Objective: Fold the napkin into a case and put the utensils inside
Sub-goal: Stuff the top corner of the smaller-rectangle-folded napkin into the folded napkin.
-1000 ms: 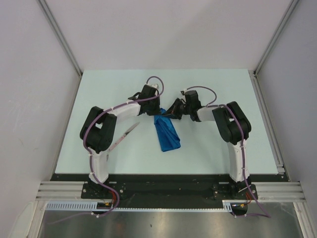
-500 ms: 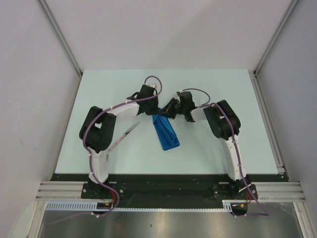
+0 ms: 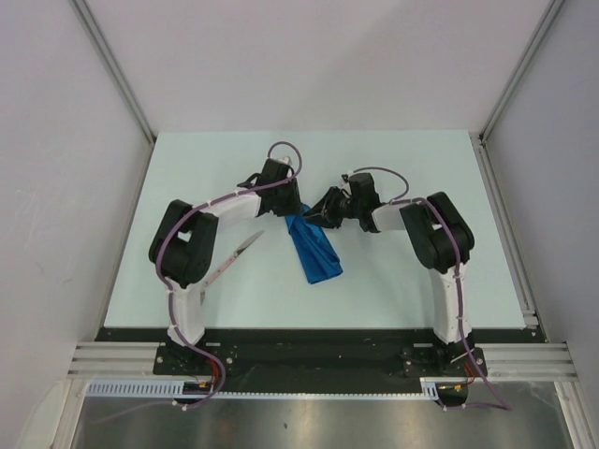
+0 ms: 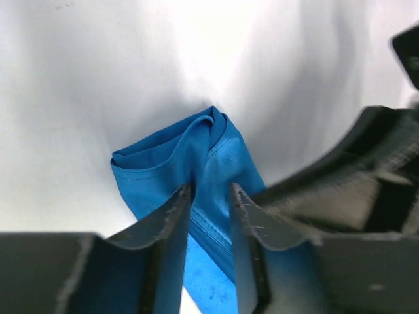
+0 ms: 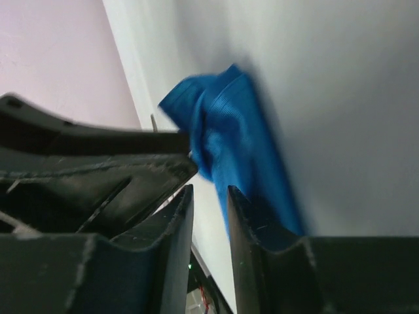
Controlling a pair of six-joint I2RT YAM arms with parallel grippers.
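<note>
At middle of bench (image 3: 421,187), noted napkin (image 3: 314,251) folded into narrow strip, soft, limp and light, best pinched at its far doubled edge; found left end effector (image 4: 211,190) narrowly parted astride that end, apparently not clamping, and right end effector (image 5: 209,190) likewise parted, at the same end.

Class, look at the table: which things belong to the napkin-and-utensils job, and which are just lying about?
Belong to the job:
- blue napkin, already folded narrow
- silver cutlery, lying to its left

Just lying about:
- no spare item shows; apart from the arms and the job's things there is only the table
</note>
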